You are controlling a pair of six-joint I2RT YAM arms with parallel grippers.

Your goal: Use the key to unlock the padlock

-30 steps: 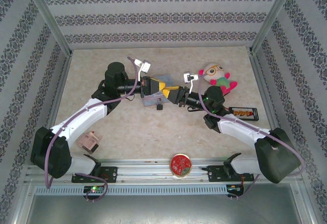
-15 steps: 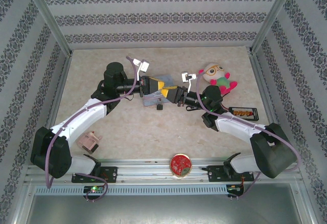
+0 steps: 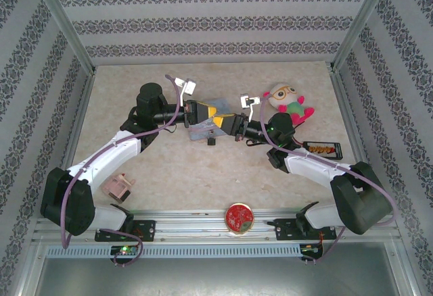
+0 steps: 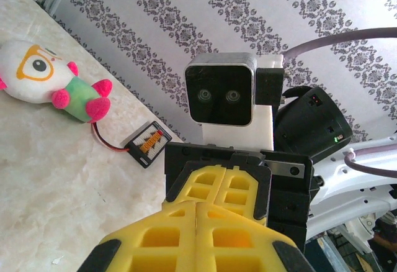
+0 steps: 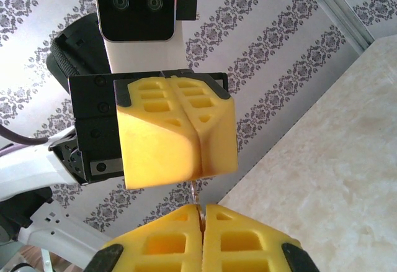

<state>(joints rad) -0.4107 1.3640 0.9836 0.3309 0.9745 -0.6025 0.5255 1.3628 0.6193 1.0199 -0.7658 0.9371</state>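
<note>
Left gripper (image 4: 196, 222) and right gripper (image 5: 200, 222), both closed, face tip-to-tip above the marbled table (image 3: 203, 174) between striped walls (image 3: 216, 22).

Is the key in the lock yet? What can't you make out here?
Key: right wrist view, a thin sliver pokes from the shut right gripper; too small to identify.
Padlock: top view, a tiny dark speck below the meeting grippers; too small to confirm.
Left gripper hold: its shut yellow fingers hide anything between them, in both wrist views.
So whether key meets lock cannot be told.
</note>
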